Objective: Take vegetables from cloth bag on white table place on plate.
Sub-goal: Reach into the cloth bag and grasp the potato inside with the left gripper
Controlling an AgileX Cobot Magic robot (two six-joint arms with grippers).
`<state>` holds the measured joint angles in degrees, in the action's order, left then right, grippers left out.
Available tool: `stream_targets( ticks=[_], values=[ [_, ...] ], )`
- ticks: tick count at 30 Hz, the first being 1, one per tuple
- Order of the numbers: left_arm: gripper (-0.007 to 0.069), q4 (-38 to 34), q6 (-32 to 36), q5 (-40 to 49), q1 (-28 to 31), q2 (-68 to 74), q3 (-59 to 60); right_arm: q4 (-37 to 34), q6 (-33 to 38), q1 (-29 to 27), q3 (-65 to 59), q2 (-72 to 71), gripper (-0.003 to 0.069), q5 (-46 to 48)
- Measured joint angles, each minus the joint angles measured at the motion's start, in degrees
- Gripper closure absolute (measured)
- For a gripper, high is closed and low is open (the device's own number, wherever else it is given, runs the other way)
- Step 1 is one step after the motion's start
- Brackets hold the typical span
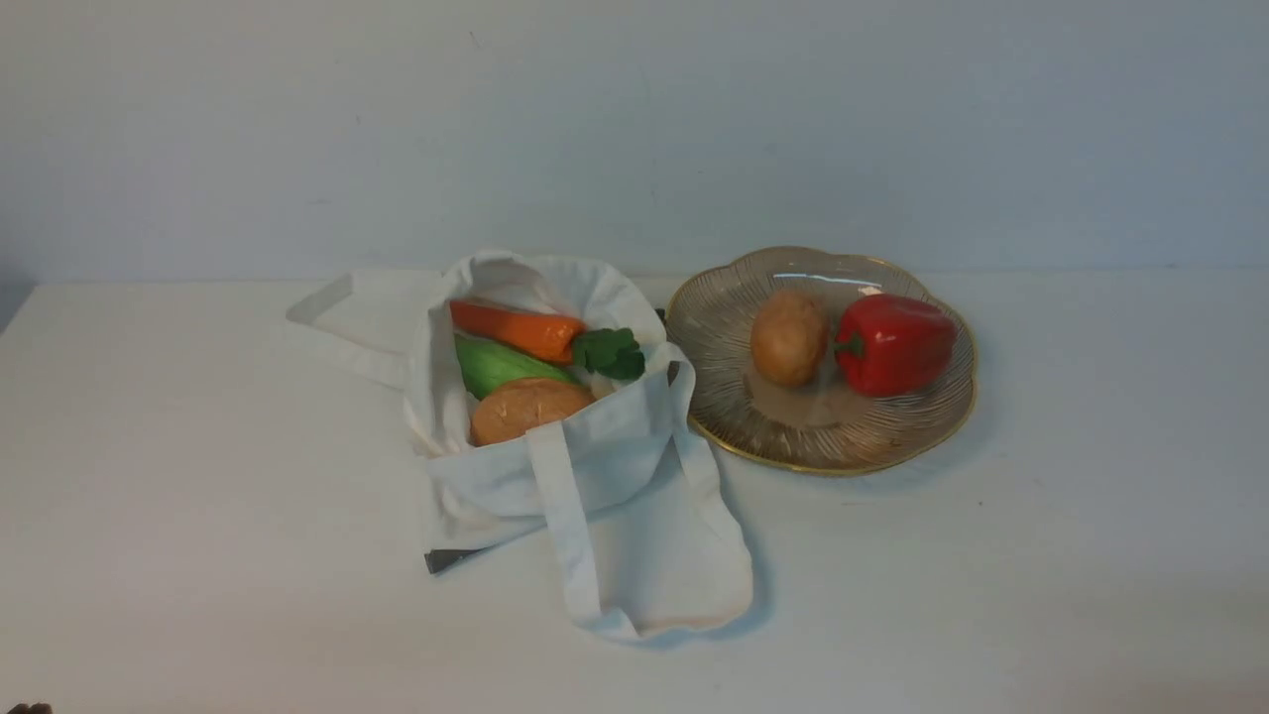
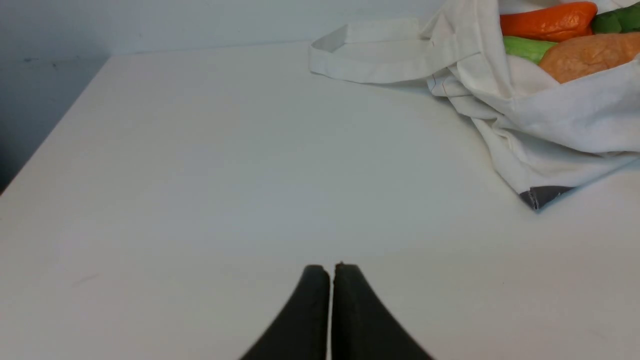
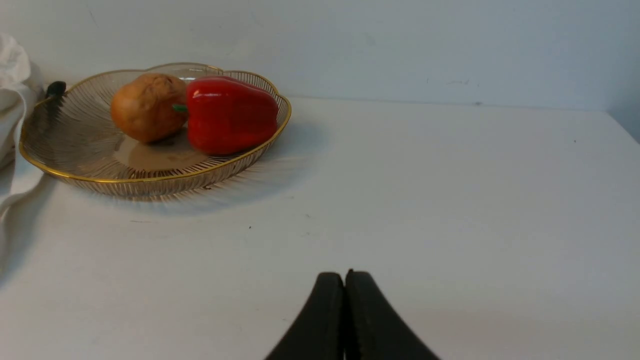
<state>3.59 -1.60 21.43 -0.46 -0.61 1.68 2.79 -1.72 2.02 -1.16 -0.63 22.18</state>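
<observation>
Left pincer (image 2: pixel 331 272) and right pincer (image 3: pixel 345 280) pinched narrow; broad bare table (image 1: pixel 1110 555) right of plate (image 1: pixel 823 441).

Orange carrot (image 1: pixel 516 329), green cucumber (image 1: pixel 501 367); tan oblong potato (image 1: pixel 527 407); inside cloth bag (image 1: pixel 486 481)

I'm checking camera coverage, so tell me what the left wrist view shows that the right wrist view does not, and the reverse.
Only the left wrist view: the glossy orange carrot, the long green cucumber, the oblong tan-brown potato and the shut black left end effector.

Only the right wrist view: the round ribbed smoky-glass plate with a gold rim, the smaller brown potato, the glossy red bell pepper and the shut black right end effector.

Both: parts of the off-white fabric bag and the white tabletop.
</observation>
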Motion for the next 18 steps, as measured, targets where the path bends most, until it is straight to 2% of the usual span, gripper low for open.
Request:
stream_targets(
  ticks=[14,17,18],
  values=[
    [0.0629,-0.1,-0.3,0.0,0.0,0.0,0.0,0.0,0.0,0.0,0.0,0.0,0.0673,0.0],
    [0.0629,-5.2,-4.2,0.0,0.0,0.0,0.0,0.0,0.0,0.0,0.0,0.0,0.0673,0.0],
    [0.0629,-9.8,-7.3,0.0,0.0,0.0,0.0,0.0,0.0,0.0,0.0,0.0,0.0673,0.0]
  ],
)
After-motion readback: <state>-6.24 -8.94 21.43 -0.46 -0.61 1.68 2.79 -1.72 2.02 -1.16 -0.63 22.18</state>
